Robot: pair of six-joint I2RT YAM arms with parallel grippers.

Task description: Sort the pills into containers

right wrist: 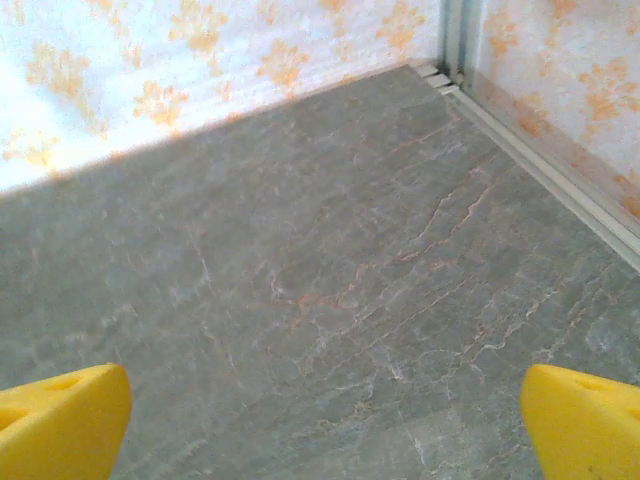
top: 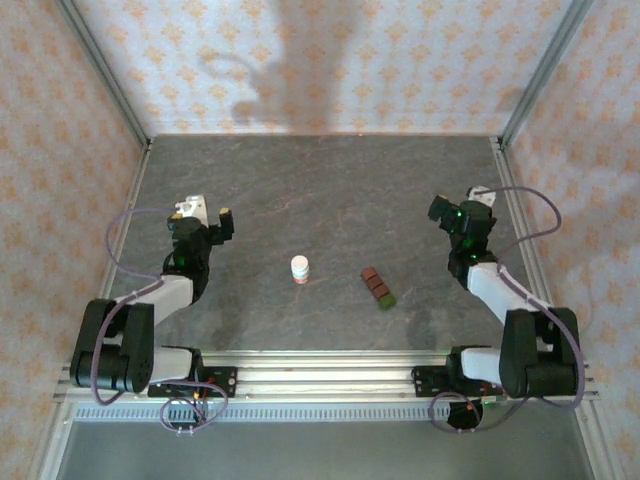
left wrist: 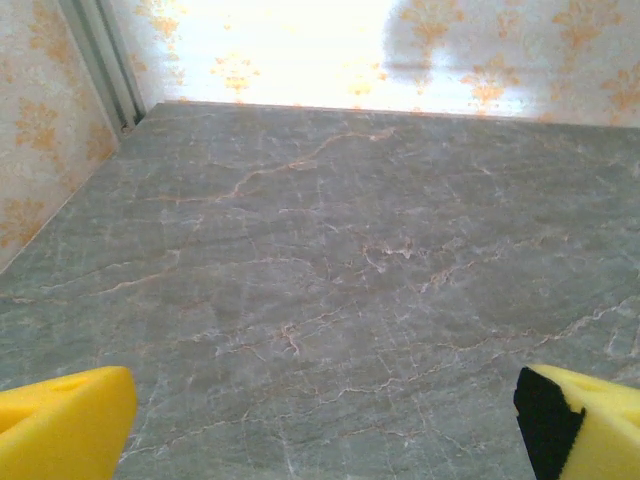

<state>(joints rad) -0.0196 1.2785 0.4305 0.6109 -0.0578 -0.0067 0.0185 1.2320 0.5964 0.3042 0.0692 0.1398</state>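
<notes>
The containers [top: 378, 287] are a short strip of four joined cubes, three dark red-brown and one green at the near end, lying right of the table's centre. The pills are hidden from sight. My left gripper [top: 208, 211] hovers at the left side of the table, far from the strip. Its yellow fingers [left wrist: 60, 425] are spread wide over bare stone, so the left gripper [left wrist: 325, 430] is open and holds nothing. My right gripper [top: 458, 206] is to the right of and beyond the strip. The right gripper [right wrist: 325, 425] is also open, its yellow fingertips [right wrist: 585, 420] far apart.
A small white bottle with an orange base [top: 300, 268] stands upright left of the strip, near the table's middle. The grey marble table [top: 330, 190] is walled by patterned panels with metal corner posts [top: 105, 70]. A rail [top: 320, 380] runs along the near edge.
</notes>
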